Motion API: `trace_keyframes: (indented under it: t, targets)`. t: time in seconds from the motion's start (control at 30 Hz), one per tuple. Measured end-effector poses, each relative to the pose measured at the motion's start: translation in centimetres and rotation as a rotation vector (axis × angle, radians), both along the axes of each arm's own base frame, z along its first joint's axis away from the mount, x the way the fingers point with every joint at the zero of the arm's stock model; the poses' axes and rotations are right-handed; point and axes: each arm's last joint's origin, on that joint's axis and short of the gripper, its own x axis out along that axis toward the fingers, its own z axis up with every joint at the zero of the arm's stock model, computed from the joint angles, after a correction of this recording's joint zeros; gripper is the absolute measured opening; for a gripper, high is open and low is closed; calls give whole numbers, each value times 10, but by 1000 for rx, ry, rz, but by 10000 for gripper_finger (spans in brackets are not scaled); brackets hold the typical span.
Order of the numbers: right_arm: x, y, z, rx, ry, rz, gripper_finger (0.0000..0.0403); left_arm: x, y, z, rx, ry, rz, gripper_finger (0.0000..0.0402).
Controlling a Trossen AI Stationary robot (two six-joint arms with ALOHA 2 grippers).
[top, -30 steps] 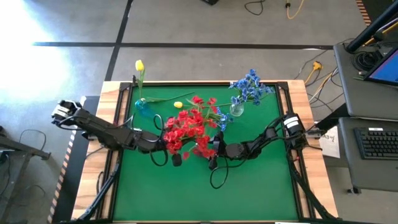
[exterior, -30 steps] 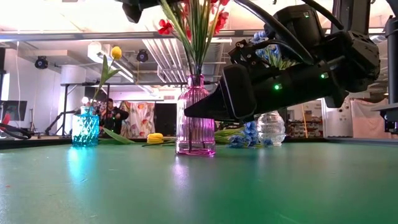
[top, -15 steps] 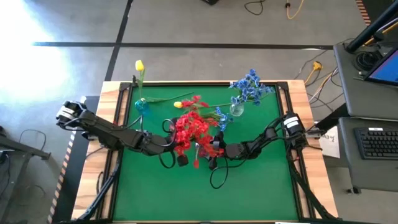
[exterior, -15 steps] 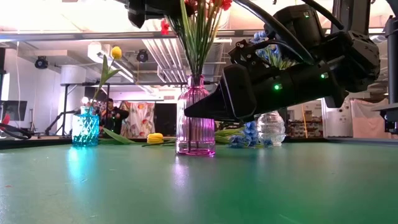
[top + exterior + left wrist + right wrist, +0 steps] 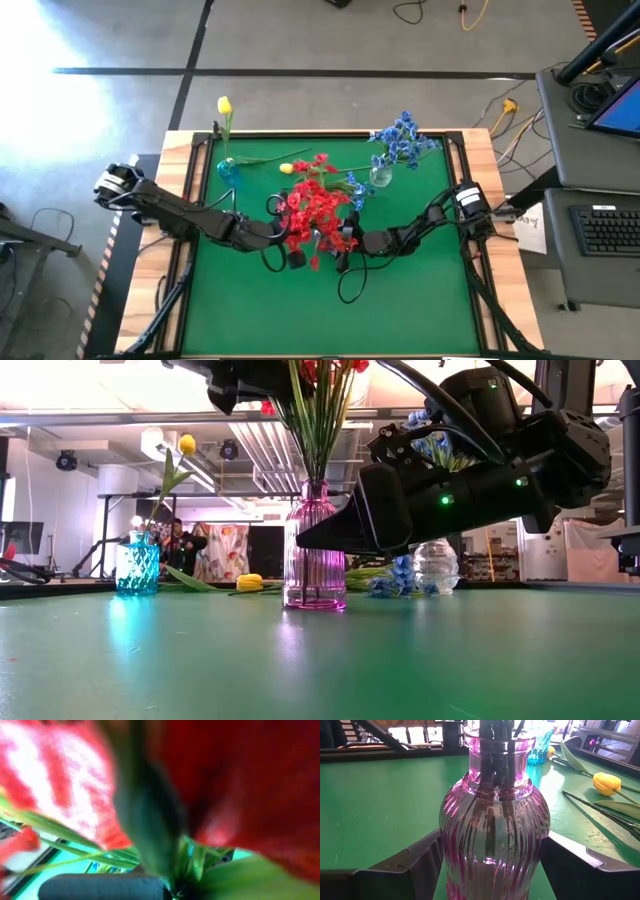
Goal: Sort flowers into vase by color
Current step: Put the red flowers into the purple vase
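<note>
I've got the right gripper (image 5: 492, 865) spread wide around the pink vase (image 5: 495, 827), one finger (image 5: 405, 867) on each side of the ribbed belly, bracing it on the green surface (image 5: 400, 290). Whether the fingers actually press the glass or sit just beside it, I can't tell from here.

My left gripper (image 5: 283, 232) is up above the pink vase's neck, closed tight in among the red flowers (image 5: 315, 205). Its wrist camera is filled with red petals and green stems, so I can't see exactly which stem is pinched. In the low view the stems (image 5: 318, 420) run straight down into the vase mouth.

Against the frame a second ago, the left arm has slid in toward the pink vase and the red bunch has drawn together and stands more upright over it; the right gripper hasn't budged.

Around the pink vase: behind it and to the left arm's side stands the teal vase (image 5: 227, 167) with one yellow tulip (image 5: 224, 104) upright in it. A second yellow tulip (image 5: 286, 168) lies flat on the surface between the teal vase and the pink vase. Behind it on the other side, the clear vase (image 5: 381, 177) holds blue flowers (image 5: 402, 137), and a blue sprig (image 5: 356, 187) sits between the clear vase and the pink one.
</note>
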Motion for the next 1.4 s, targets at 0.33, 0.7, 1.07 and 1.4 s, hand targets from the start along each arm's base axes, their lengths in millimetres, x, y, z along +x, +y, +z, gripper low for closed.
trace_keyframes:
  t: [0.33, 0.7, 1.07, 1.4]
  targets:
    - [0, 0, 0, 0, 0, 0, 283, 9, 0, -12, -7, 12, 14, 1]
    - [0, 0, 0, 0, 0, 0, 283, 3, 1, -3, -28, -16, 32, 44]
    - [0, 0, 0, 3, 0, -2, 283, -3, -5, 2, -28, -21, 12, 203]
    - [0, 0, 0, 5, 0, -4, 283, -20, -7, 13, -45, 12, -4, 278]
